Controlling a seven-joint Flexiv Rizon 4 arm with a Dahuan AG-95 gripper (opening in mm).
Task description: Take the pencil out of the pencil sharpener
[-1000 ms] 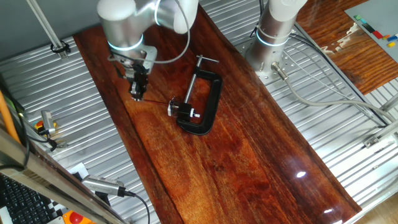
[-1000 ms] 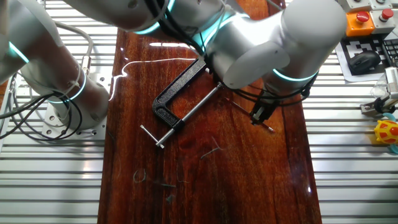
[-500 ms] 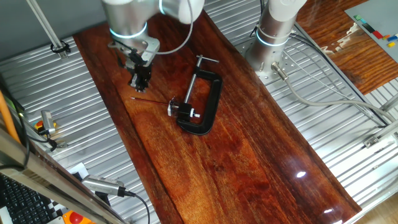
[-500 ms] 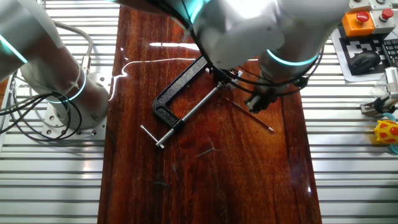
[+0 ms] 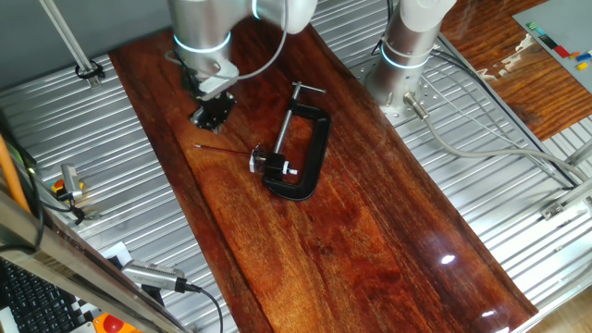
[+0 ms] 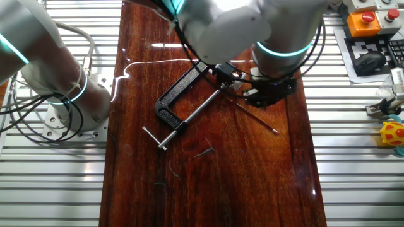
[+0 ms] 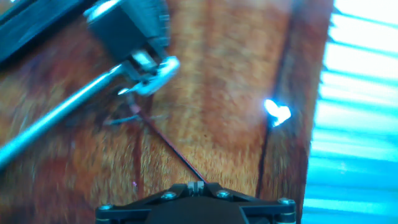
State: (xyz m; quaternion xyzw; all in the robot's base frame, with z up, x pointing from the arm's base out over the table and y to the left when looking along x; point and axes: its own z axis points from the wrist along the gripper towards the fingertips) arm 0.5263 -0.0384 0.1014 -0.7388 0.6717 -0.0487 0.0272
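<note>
The pencil [image 5: 225, 148] is a thin dark stick lying on the wooden board. Its one end is at the pencil sharpener [image 5: 261, 161], a tiny black block with silvery bits held in the black C-clamp [image 5: 310, 148]. My gripper [image 5: 211, 115] hovers above the board just beyond the pencil's free end, shut, with nothing in it. In the other fixed view the pencil [image 6: 257, 118] runs out from the sharpener [image 6: 226, 71] past the gripper [image 6: 254, 99]. In the hand view the pencil [image 7: 168, 146] leads from the sharpener [image 7: 150, 72] to the closed fingertips [image 7: 198, 185].
The clamp's silver screw rod [image 6: 189, 115] with its T-handle points toward the board's edge. The second arm's base [image 5: 407, 46] stands on the ribbed metal table beside the board. Cables [image 5: 481, 139] lie to the right.
My gripper has lifted off the pencil's free end and drawn back and up. The pencil has stayed on the board, its end still at the sharpener.
</note>
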